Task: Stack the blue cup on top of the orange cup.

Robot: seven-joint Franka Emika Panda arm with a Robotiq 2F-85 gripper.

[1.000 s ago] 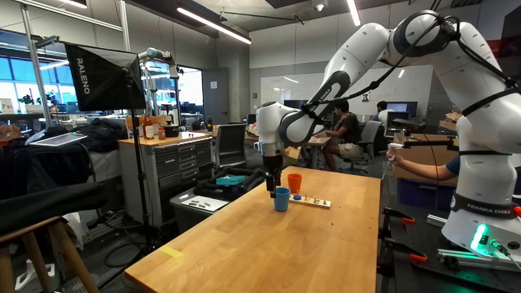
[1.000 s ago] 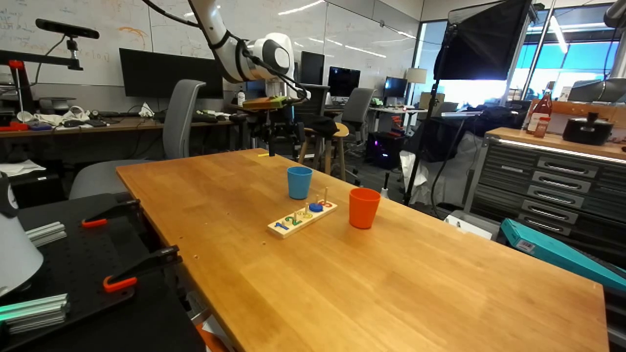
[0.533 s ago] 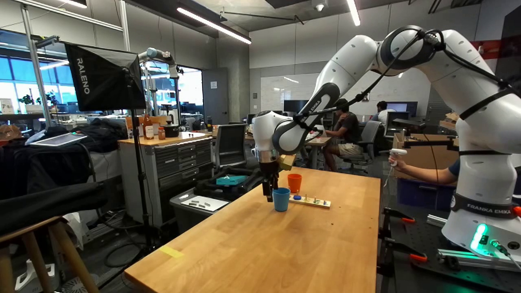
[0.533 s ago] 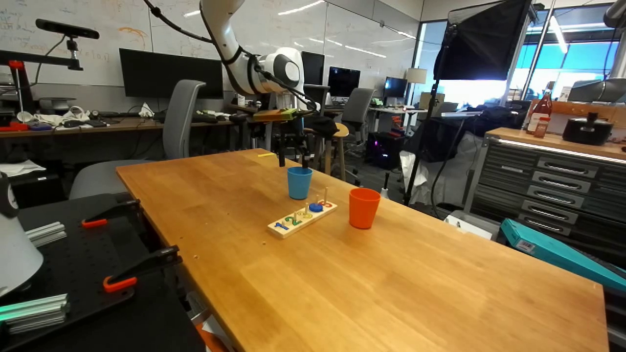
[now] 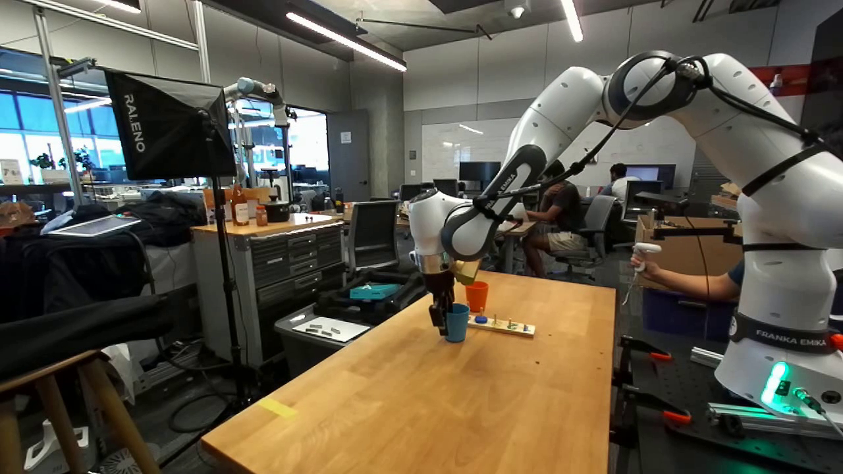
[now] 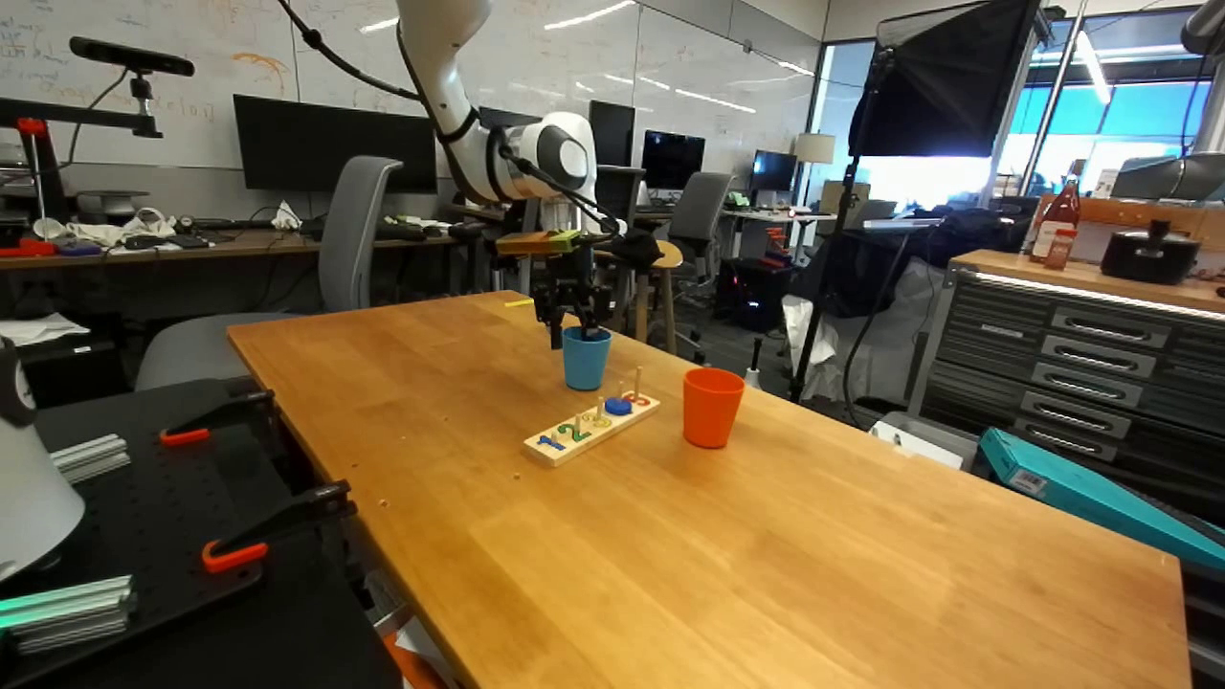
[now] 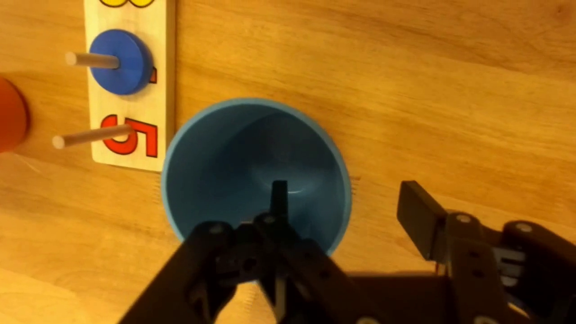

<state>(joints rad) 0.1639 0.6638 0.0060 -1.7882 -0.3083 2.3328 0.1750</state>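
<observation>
The gripper, fingers wide, hangs at the blue cup (one at its mouth, one outside); in both exterior views, the orange cup stands right.

Ceiling strip lights glowing, windows overexposed, whiteboard streaked with reflections, wrist view warm-toned, gripper dark and seemingly out of focus

The blue cup and orange cup are plain, the gripper black, the table grained golden-brown.
</observation>
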